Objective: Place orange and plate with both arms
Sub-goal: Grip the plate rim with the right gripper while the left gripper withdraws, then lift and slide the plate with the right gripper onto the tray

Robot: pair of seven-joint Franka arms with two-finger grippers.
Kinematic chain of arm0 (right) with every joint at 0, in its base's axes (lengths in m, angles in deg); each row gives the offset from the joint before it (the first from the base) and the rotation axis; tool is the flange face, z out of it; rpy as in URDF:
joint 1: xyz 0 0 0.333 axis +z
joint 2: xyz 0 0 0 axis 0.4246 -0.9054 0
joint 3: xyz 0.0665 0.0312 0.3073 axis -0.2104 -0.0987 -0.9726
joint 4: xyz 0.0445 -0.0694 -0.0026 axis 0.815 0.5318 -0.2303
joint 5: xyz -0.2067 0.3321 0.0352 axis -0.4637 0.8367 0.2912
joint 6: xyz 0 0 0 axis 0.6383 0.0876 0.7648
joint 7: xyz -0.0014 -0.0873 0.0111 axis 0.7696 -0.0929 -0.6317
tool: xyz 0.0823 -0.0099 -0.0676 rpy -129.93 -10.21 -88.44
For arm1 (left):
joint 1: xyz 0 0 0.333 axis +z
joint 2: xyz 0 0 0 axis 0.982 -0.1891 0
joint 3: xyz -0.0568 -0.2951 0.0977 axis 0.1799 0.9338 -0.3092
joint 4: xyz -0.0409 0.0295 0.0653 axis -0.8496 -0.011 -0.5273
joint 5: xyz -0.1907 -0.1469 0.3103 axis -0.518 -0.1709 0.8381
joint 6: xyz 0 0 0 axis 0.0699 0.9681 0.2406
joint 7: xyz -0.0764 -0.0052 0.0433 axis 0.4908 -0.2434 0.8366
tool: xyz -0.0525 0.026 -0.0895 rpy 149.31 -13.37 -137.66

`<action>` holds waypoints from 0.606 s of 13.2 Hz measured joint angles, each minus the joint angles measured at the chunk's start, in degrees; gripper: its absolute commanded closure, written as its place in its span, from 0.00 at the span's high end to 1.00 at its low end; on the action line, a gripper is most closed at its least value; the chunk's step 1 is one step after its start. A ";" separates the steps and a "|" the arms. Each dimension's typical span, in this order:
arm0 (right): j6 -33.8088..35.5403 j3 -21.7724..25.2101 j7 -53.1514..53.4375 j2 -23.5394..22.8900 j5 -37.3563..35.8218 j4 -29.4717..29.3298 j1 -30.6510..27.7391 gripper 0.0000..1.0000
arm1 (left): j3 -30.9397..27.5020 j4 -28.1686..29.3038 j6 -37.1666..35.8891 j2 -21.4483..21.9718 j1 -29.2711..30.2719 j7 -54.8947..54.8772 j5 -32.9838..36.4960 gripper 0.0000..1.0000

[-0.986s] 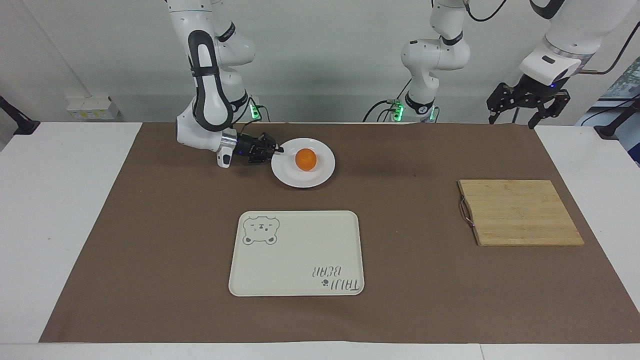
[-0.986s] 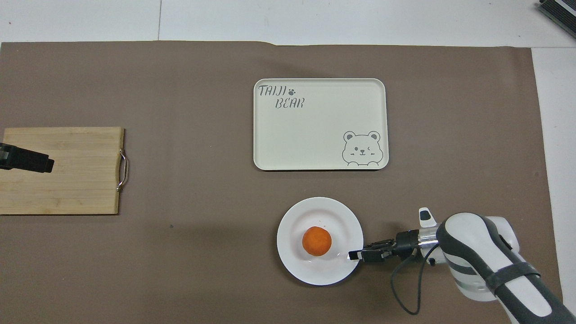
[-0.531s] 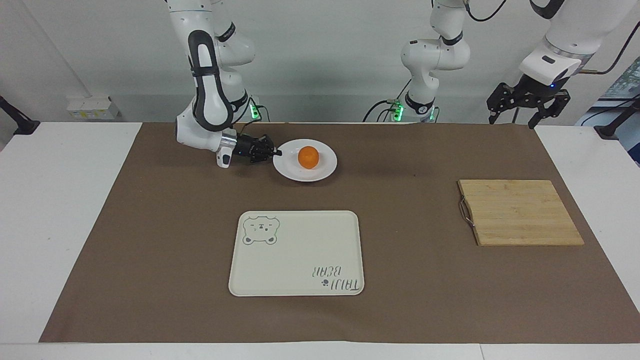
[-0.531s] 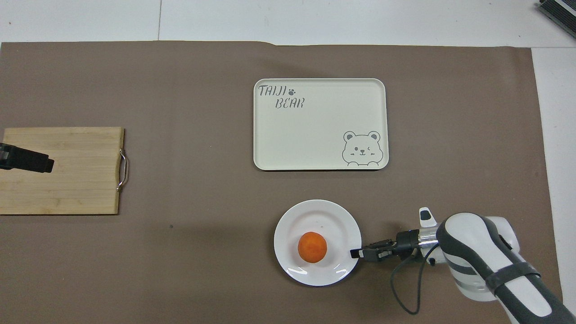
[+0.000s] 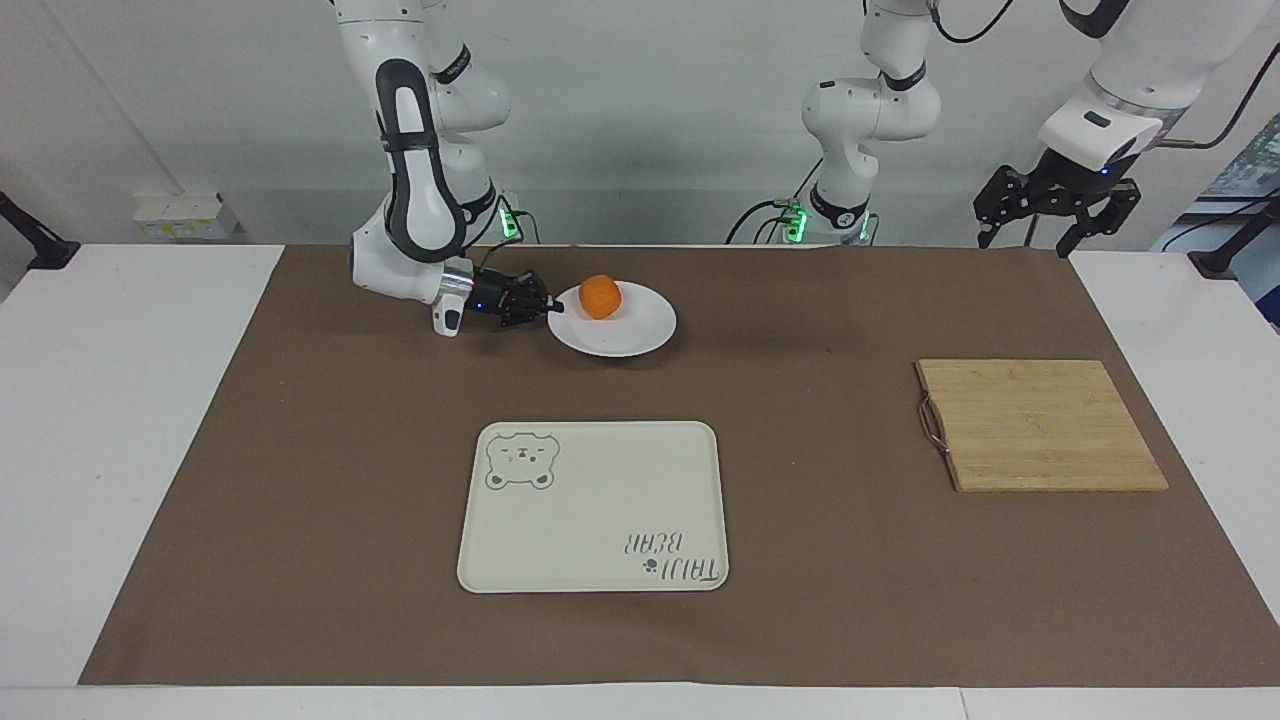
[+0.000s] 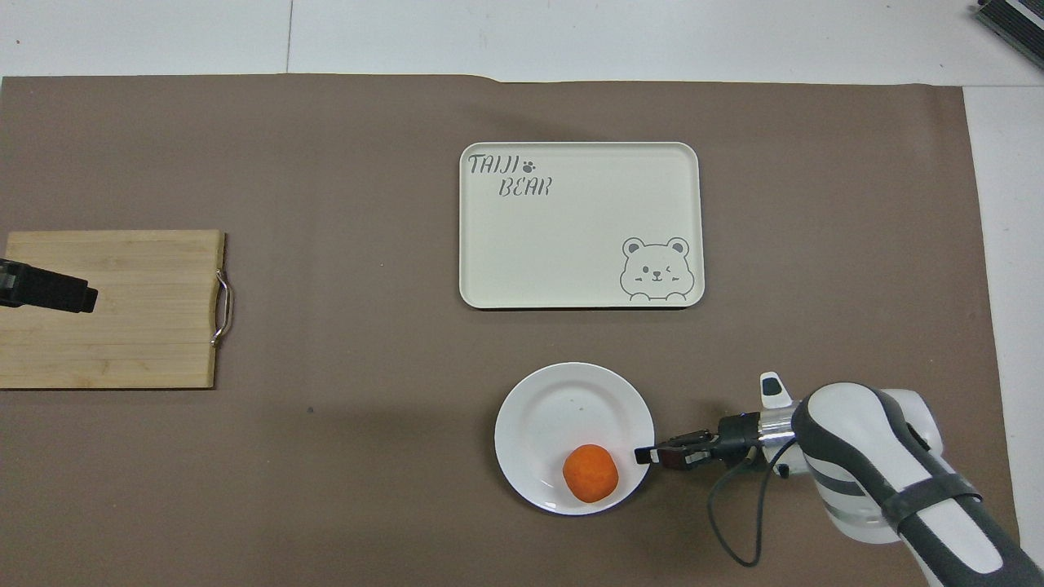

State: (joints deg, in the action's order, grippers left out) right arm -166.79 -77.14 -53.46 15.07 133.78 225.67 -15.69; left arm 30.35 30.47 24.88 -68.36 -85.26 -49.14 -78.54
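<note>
Right tool (image 5: 553,306) of mine is clamped on the rim of the plate (image 5: 635,335), at its edge toward the right arm's end of the bench, with the orange (image 5: 600,297) sitting loose on the part of the plate nearest the robots. Left tool (image 5: 1052,205) waits high over the left arm's end of the bench, its fingers apart, above the wooden cutting board (image 5: 1040,425). I judge the carry is the step in hand, and the next move calls for a level, slow plate toward the cream tray (image 5: 600,575), since the orange can roll off.
</note>
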 measured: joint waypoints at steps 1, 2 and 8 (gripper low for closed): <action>0.07 0.00 1.00 -0.01 0.00 -0.17 0.00 0.00 | 0.00 0.00 0.00 0.00 0.00 0.00 0.00 1.00; 0.27 0.00 2.24 -0.03 0.01 -0.39 0.00 0.00 | 0.00 0.00 0.00 0.00 0.00 0.00 0.00 1.00; 5.60 0.01 11.55 -1.25 0.05 -4.21 -0.09 0.00 | 0.00 0.00 0.00 0.00 0.00 0.01 0.00 1.00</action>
State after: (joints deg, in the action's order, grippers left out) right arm -161.19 -77.13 -41.91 13.82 133.83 221.46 -15.78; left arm 30.35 30.47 24.88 -68.36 -85.26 -49.13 -78.53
